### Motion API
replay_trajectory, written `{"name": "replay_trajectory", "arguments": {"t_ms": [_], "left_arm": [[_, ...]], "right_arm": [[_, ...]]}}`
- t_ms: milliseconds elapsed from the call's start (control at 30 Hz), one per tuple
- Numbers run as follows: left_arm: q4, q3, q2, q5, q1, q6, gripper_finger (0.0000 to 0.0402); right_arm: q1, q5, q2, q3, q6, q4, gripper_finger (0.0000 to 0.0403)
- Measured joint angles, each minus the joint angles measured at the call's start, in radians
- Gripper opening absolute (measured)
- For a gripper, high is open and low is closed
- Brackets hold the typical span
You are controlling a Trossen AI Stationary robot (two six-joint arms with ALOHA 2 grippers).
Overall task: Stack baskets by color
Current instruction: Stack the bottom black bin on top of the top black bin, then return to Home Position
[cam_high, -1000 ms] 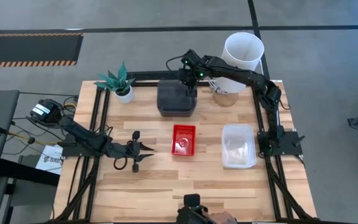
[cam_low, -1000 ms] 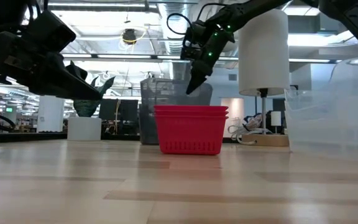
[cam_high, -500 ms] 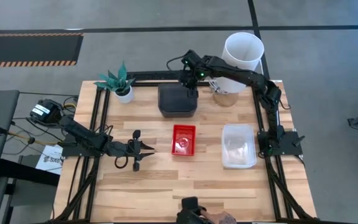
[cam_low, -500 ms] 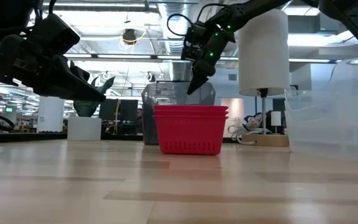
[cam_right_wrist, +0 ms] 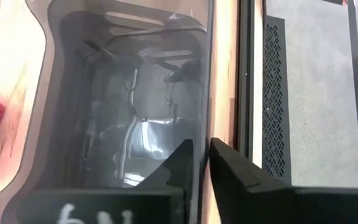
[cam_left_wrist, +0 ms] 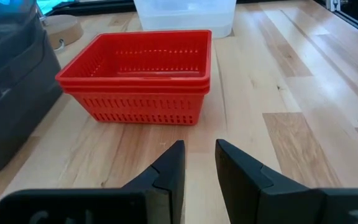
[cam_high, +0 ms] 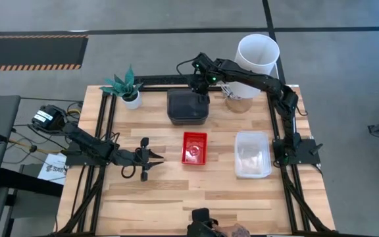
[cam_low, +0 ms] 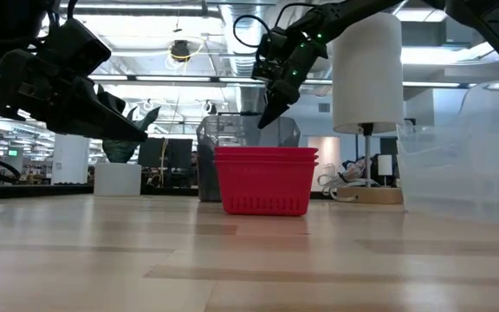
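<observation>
The smoky dark grey basket (cam_high: 188, 107) stands with its bottom on the table at the far middle. My right gripper (cam_right_wrist: 201, 144) hangs over its far right rim (cam_right_wrist: 209, 93), fingers a little apart, one over the inside and one over the outside of the wall. The red basket (cam_high: 194, 147) shows two rims, one nested in the other, and stands at the table's middle. The clear basket (cam_high: 252, 154) stands to its right. My left gripper (cam_left_wrist: 199, 146) hovers left of the red basket and points at it, open by a narrow gap with nothing between its fingers. My right gripper comes at the grey basket's far right rim from above, slanting down, with a finger on either side of the wall. I cannot tell whether either finger touches the rim. The basket stands level on the table.
A tall white cylinder (cam_high: 258, 56) stands at the far right, just beyond my right arm. A small potted plant (cam_high: 125, 87) sits at the far left. A round wooden disc (cam_high: 238, 103) lies right of the grey basket. Bare wood lies along the near edge.
The grey basket, which was raised and tilted a second ago, has come down and now stands level on the table. My right gripper has stayed over its far right rim.
</observation>
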Motion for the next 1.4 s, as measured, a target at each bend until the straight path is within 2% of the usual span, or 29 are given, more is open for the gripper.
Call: {"name": "replay_trajectory", "arguments": {"t_ms": [167,300,500,600,1067,1200,1400], "left_arm": [[0.000,0.000,0.000,0.000,0.000,-0.001,0.0078],[0.000,0.000,0.000,0.000,0.000,-0.001,0.0078],[0.000,0.000,0.000,0.000,0.000,-0.006,0.0078],[-0.001,0.000,0.000,0.000,0.000,-0.008,0.0078],[0.006,0.000,0.000,0.019,0.000,0.011,0.0078],[0.050,0.007,-0.024,0.032,0.031,0.047,0.0078],[0.033,0.048,-0.170,0.175,0.123,0.137,0.0078]], "right_arm": [[-0.007,0.000,0.000,0.000,0.009,-0.011,0.0011],[-0.014,-0.004,0.000,0.000,0.024,-0.015,0.0016],[-0.021,-0.065,0.000,0.000,0.040,-0.012,0.0013],[-0.020,-0.071,0.006,0.000,0.047,-0.009,0.0033],[-0.026,-0.074,-0.029,0.027,0.099,0.014,0.0179],[-0.015,-0.075,-0.087,0.063,0.166,-0.029,0.0198],[0.035,-0.094,-0.231,0.064,0.260,-0.164,0.0194]]}}
